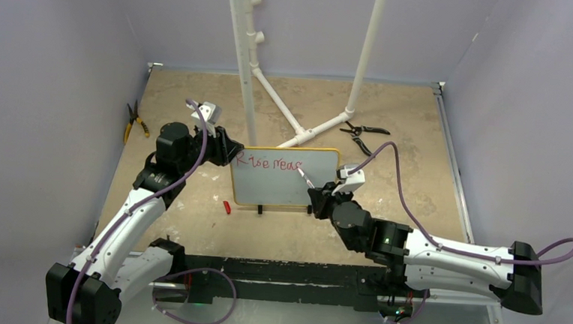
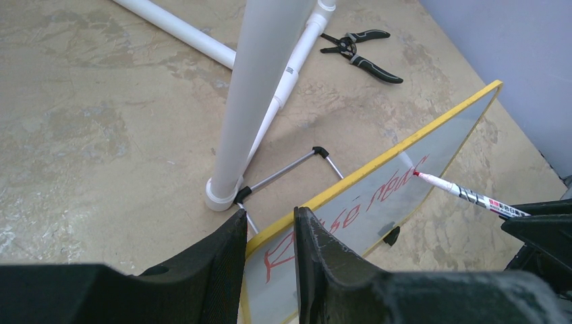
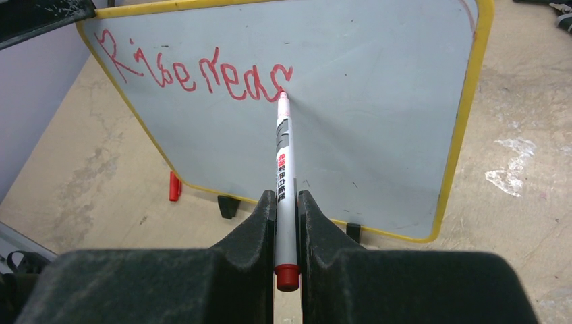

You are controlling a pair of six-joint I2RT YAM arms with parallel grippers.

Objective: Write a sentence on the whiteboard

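Our whiteboard (image 1: 285,190) stands mid-table on its feet, long axis left to right; our left gripper (image 2: 270,217) clamps its left edge. Our right gripper (image 3: 287,202) pinches the marker (image 3: 284,155), tip pointing away, touching the sentence (image 3: 202,71) at its end

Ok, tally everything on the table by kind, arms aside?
Whiteboard: 1
Marker: 1
Red cap: 1
Pliers, yellow-handled and black-handled: 2
Pipe stand: 1
Total: 6

We lose part of the top of the whiteboard (image 3: 378,135) past the right wrist view's edge. The left gripper (image 2: 270,216) covers its near corner, and the right gripper (image 3: 288,202) covers the lower barrel of the marker (image 3: 284,145).
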